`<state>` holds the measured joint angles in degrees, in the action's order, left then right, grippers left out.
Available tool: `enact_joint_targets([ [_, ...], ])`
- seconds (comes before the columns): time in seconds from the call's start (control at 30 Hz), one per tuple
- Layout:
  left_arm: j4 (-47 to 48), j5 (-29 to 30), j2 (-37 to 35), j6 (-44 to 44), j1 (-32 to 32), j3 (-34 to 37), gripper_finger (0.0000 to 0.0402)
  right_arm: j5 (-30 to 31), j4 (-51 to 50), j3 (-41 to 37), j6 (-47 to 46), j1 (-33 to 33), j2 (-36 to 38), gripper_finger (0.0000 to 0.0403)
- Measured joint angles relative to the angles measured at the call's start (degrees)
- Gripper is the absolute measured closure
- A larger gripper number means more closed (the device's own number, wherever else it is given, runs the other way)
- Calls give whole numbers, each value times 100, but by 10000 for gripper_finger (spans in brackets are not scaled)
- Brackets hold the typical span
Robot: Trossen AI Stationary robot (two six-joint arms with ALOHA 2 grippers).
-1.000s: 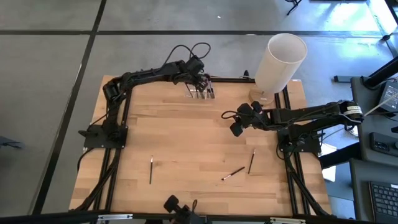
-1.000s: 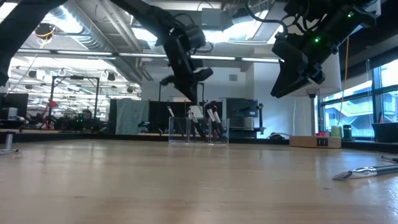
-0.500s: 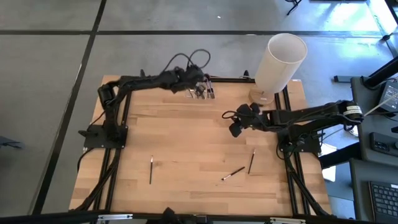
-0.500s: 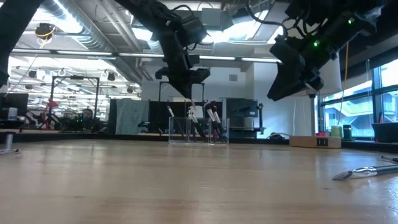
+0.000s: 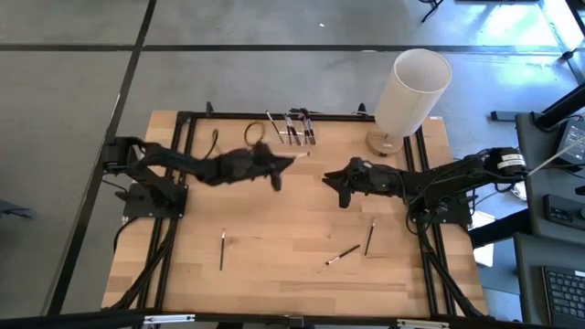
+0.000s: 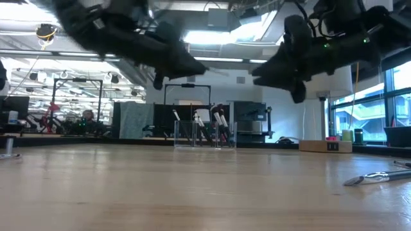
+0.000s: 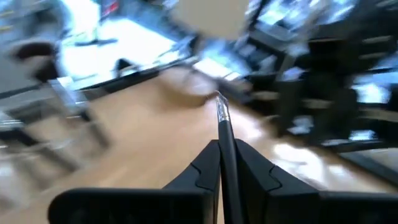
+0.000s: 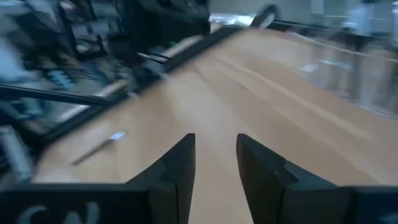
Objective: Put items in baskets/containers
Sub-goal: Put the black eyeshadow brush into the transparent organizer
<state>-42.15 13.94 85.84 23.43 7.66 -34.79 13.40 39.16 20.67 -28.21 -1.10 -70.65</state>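
Wooden counter [image 5: 274, 219] from above: the left gripper [image 5: 274, 164] hangs over its middle, near the clear holder [image 5: 292, 135] at the far edge; three makeup brushes lie loose in front, one [image 5: 221, 249] at left.

Low view: brushes stand in the holder [image 6: 205, 133].

Left wrist: jaws clamped on a brush [image 7: 222, 124]; bring it to the right gripper for a handover.

Right wrist: right gripper [image 8: 214, 155], jaws apart, empty.
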Motion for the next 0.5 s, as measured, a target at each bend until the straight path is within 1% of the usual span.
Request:
enact_joint_targets([
  [0.07,-913,-90,74,-3,-242,410,376,-150,500,68,20,0,-373,286],
  [0.13,-1365,-78,162,-4,-459,702,376,-165,853,248,61,0,-799,285],
  [0.23,-1773,146,255,-10,-722,885,376,-357,1129,671,140,-14,-1440,285],
  [0.33,-1939,319,344,-140,-941,911,376,-773,1147,1199,179,-39,-1982,285],
  [0.43,-2172,385,410,-371,-1147,902,376,-1314,1145,1658,231,-96,-2354,285],
  [0.5,-2300,458,439,-506,-1274,910,375,-1633,1126,1866,267,-136,-2441,285],
])
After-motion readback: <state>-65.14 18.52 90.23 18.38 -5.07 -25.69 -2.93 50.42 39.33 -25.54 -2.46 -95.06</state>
